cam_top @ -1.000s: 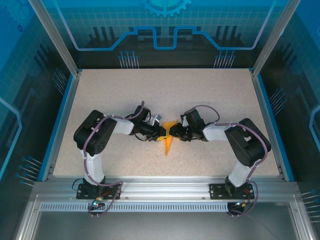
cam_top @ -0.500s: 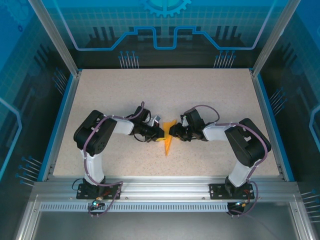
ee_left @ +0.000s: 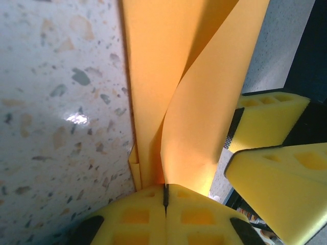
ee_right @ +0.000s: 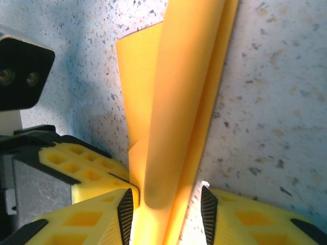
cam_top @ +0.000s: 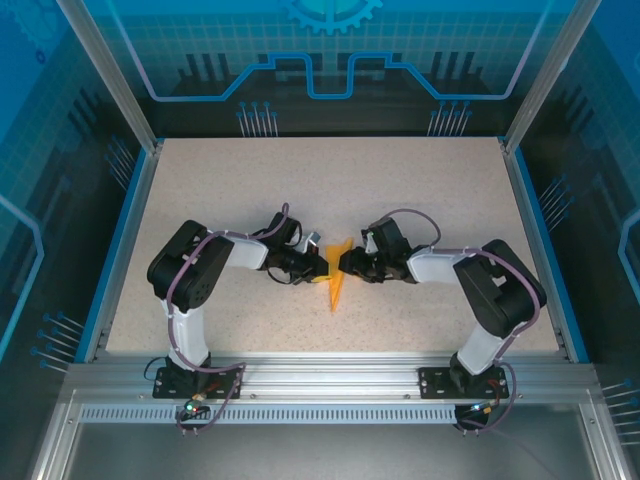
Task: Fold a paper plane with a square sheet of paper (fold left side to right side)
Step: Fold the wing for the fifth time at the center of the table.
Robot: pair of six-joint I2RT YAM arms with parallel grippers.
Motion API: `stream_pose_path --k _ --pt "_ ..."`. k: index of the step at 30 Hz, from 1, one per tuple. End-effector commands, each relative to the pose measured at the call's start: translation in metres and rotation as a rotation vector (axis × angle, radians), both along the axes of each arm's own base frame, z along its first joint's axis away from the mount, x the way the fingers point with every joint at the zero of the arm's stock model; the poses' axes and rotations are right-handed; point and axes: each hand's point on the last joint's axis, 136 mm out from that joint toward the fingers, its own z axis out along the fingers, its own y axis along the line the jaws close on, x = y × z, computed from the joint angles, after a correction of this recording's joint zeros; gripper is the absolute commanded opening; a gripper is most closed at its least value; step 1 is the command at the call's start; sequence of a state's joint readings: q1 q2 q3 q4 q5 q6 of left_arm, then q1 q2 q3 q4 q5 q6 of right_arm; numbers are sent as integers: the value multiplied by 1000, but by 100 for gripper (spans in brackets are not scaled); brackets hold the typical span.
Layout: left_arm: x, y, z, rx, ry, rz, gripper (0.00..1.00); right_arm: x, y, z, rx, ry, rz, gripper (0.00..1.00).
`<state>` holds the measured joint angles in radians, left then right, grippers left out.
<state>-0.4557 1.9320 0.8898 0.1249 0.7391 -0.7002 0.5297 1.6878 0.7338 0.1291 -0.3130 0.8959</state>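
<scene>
The square sheet of paper, bright orange, is folded into a slim pointed paper plane (cam_top: 336,288) at the table's middle, tip toward the near edge. My left gripper (cam_top: 322,268) comes in from the left and is shut on its folded layers (ee_left: 204,102), pads (ee_left: 138,214) pressed together at the fold (ee_left: 165,194). My right gripper (cam_top: 346,265) faces it from the right. Its jaws stand apart around the raised fold (ee_right: 179,102), with tabletop showing beside the right fingertip (ee_right: 207,204). The right gripper's midpoint (ee_right: 166,204) lies on the paper.
The speckled beige tabletop (cam_top: 330,180) has a blue rim (cam_top: 120,240) and a metal rail along the near edge (cam_top: 330,375). Both arms' bases stand at the near edge. The two grippers' yellow fingers (ee_left: 271,122) are almost touching across the paper.
My left gripper closed fully on the paper. The plane looks narrower from above, its wing layers drawn up together. The right jaws widened slightly.
</scene>
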Motion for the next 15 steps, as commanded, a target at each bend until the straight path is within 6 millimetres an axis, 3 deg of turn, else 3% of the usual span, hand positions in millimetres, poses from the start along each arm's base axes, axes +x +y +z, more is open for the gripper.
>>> stream_pose_path --k 1,8,15 --pt "-5 5 -11 38 8 -1 6 -4 -10 10 -47 -40 6 42" --pt "-7 9 -15 58 10 7 4 7 6 41 29 -132 57 35" --pt "-9 12 -16 76 8 11 4 20 21 41 39 -135 86 29"
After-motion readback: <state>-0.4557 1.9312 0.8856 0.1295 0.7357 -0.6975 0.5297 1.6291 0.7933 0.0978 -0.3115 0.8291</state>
